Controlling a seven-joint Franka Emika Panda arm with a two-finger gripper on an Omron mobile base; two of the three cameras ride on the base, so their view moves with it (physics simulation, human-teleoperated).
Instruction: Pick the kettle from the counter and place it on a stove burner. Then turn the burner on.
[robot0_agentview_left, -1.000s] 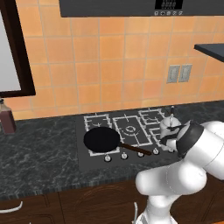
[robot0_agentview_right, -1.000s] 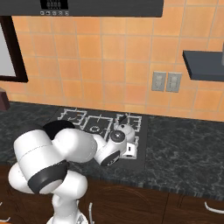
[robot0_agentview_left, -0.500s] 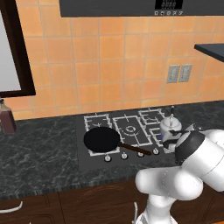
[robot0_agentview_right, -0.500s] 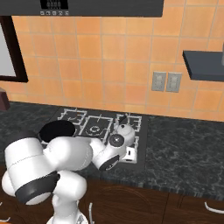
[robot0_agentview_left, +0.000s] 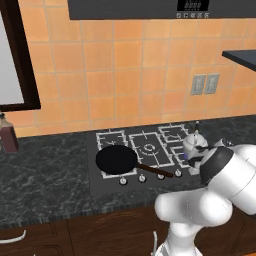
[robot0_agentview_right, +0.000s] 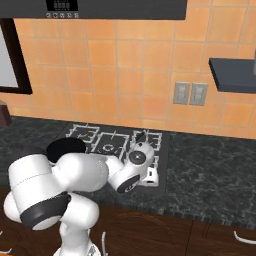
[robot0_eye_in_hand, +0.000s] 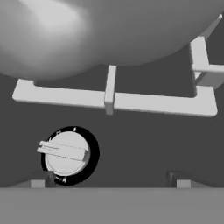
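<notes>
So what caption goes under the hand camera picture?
Rounded silvery-white kettle sitting on the pale metal burner grate, with a round white stove knob just below.

The counter (robot0_agentview_left: 45, 180) was a dark marbled stone worktop over brown cabinets. A black cooktop (robot0_agentview_left: 107, 186) was set into it, carrying a black frying pan (robot0_agentview_left: 116, 159) front-left and the kettle (robot0_agentview_left: 194, 146) on the stove burner (robot0_eye_in_hand: 131, 101) front-right. A dark bottle (robot0_agentview_left: 8, 136) stood far left.
</notes>
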